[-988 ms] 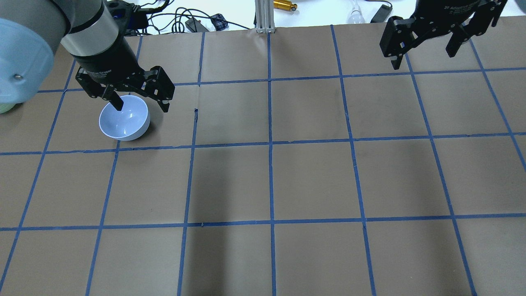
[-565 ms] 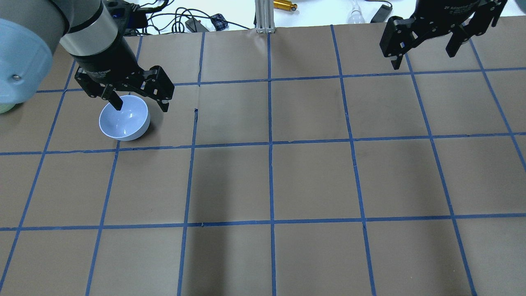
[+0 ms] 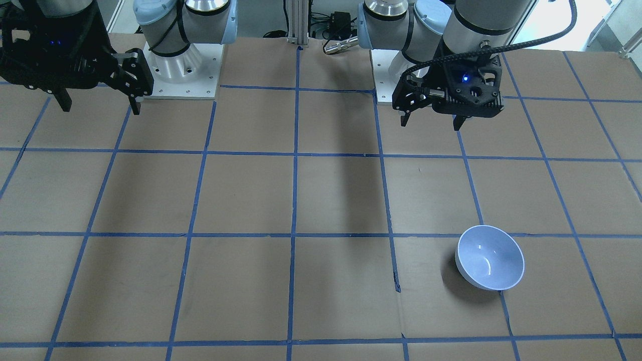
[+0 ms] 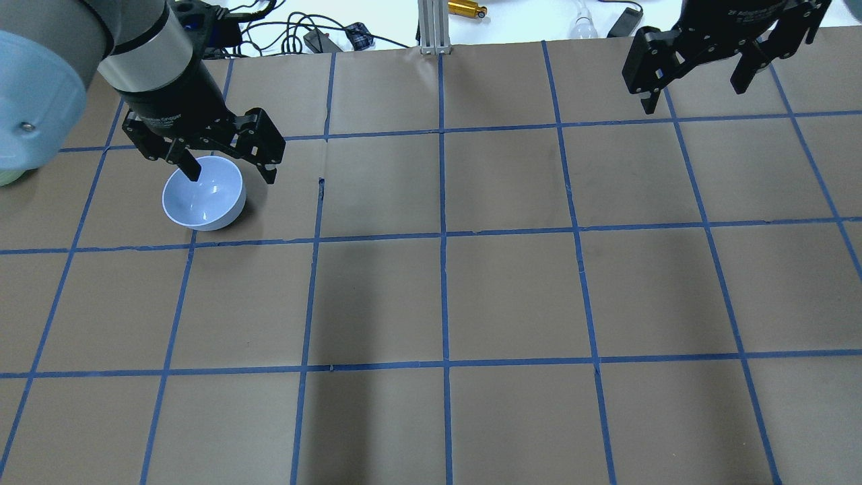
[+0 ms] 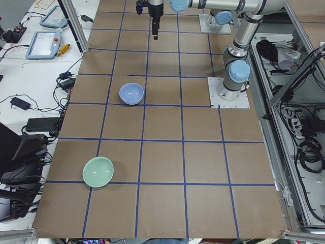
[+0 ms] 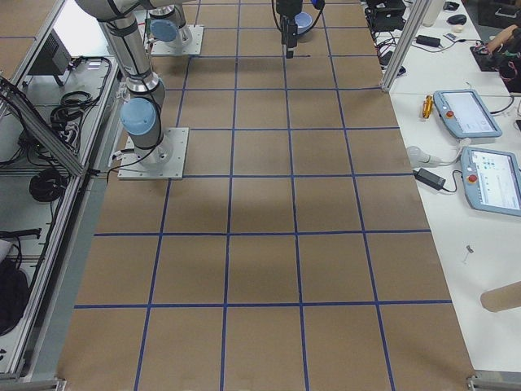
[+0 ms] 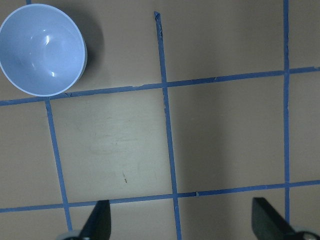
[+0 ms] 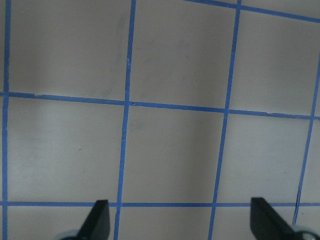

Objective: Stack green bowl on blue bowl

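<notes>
Overhead: behind, facing forward, down
Front: opposite, steep
Sides: either end, far
Wrists: straight down
Shared: blue bowl [image 4: 205, 199]

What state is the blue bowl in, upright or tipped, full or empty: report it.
Upright and empty. The blue bowl sits on its base with the rim up, and its glossy inside shows bare in the left wrist view.

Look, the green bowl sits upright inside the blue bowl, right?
No. The green bowl sits upright by itself, well apart from the blue bowl, which is empty. The exterior left view shows both.
</notes>
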Tool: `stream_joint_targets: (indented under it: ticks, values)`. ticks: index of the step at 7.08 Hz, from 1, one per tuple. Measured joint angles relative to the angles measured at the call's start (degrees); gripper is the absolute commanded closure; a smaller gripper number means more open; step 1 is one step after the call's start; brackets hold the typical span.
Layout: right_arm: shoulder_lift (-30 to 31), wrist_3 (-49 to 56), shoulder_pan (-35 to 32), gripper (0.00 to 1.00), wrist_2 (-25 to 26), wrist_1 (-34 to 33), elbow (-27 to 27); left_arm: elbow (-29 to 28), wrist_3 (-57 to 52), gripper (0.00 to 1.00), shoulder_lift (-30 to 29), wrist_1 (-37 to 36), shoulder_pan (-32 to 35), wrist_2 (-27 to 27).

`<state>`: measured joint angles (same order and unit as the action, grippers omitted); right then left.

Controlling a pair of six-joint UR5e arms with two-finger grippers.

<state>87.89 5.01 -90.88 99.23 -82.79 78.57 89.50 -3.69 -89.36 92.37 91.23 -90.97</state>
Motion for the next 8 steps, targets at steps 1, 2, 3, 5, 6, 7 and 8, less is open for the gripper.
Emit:
stream_joint_targets:
  ticks: [1,2,3,5,6,7,8]
  values:
    - [0.00,0.00,0.00,0.00,0.00,0.00,0.00,0.16,-1.74,0.00,0.00,-0.02,-0.56,0.02]
    - [0.00,0.00,0.00,0.00,0.00,0.00,0.00,0.45,-6.61,0.00,0.01,-0.08,-2.54,0.10]
    - [0.00,0.00,0.00,0.00,0.00,0.00,0.00,0.72,-12.90,0.00,-0.19,-0.16,-6.32,0.21]
    - [0.00,0.00,0.00,0.00,0.00,0.00,0.00,1.02,-28.65,0.00,-2.45,-1.26,-16.45,0.53]
    - [0.00,0.00,0.00,0.00,0.00,0.00,0.00,0.90,-36.67,0.00,-4.53,-3.62,-20.83,0.75]
    - [0.00,0.00,0.00,0.00,0.00,0.00,0.00,0.49,-44.98,0.00,-7.22,-6.71,-24.97,0.89]
    - [0.00,0.00,0.00,0.00,0.00,0.00,0.00,0.13,-52.87,0.00,-9.92,-10.22,-28.67,0.97]
